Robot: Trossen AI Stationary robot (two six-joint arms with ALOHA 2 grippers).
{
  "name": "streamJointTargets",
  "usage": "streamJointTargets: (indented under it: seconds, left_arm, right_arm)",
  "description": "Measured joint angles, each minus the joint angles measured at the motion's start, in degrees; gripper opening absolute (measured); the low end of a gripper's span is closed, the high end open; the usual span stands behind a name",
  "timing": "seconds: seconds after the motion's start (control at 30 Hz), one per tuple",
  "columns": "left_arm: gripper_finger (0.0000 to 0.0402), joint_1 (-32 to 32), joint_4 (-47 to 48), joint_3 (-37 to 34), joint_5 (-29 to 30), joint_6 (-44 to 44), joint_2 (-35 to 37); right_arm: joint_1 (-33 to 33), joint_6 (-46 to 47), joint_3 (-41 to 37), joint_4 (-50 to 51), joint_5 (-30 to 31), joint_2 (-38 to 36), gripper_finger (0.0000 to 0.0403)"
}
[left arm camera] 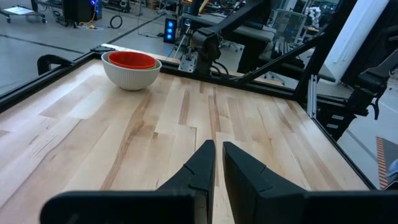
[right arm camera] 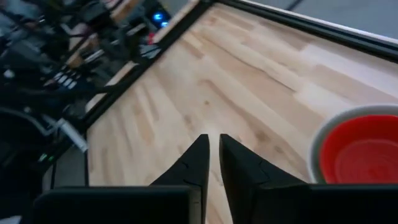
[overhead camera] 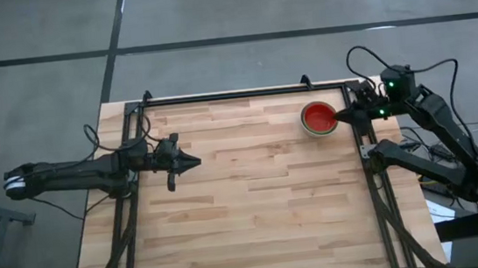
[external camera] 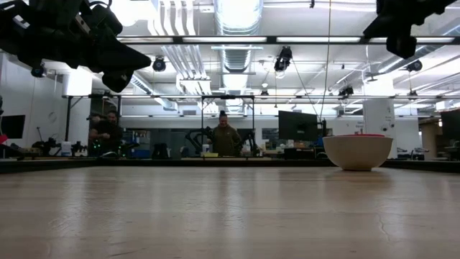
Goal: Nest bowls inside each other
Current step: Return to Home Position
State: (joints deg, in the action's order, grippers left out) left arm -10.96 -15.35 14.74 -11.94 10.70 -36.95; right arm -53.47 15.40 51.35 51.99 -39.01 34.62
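The wooden table (overhead camera: 254,203) holds one far-right stack, red bowl (overhead camera: 317,115) inside pale bowl (left arm camera: 132,78). Nesting looks done. The left gripper (overhead camera: 193,162) and right gripper (overhead camera: 339,118) are nearly closed and empty.

Wooden table (overhead camera: 247,212), pale bowl (left arm camera: 132,77) holding red bowl (left arm camera: 132,60)

Nested bowls (overhead camera: 318,117) sit just beside the right end effector (overhead camera: 341,117).

Arm build, both units.
Left arm (overhead camera: 76,173) and right arm (overhead camera: 437,132): matte black, jointed; tapered wedge fingers (left arm camera: 249,180); black cables (overhead camera: 349,57) looped by the table's (overhead camera: 257,229) right edge, green lights (overhead camera: 381,112) alongside.
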Motion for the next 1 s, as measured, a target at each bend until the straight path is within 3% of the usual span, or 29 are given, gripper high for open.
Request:
streamJointTargets:
  seconds: [0.27,0.53,0.83,1.0]
  left_arm:
    - [0.0035,0.0,0.0,0.0,0.0,0.0,0.0]
    - [0.0035,0.0,0.0,0.0,0.0,0.0,0.0]
    - [0.0035,0.0,0.0,0.0,0.0,0.0,0.0]
    - [0.0035,0.0,0.0,0.0,0.0,0.0,0.0]
  right_arm:
    - [4.3,0.9,0.0,-0.3,-0.6,-5.9,0.0009]
    - [5.6,-0.7,-0.7,0.1,-6.5,-12.6,0.0008]
    - [5.6,1.7,-6.1,0.1,-10.7,-23.1,0.0008]
    - [5.6,1.9,-9.7,0.0,-16.3,-29.1,0.0008]
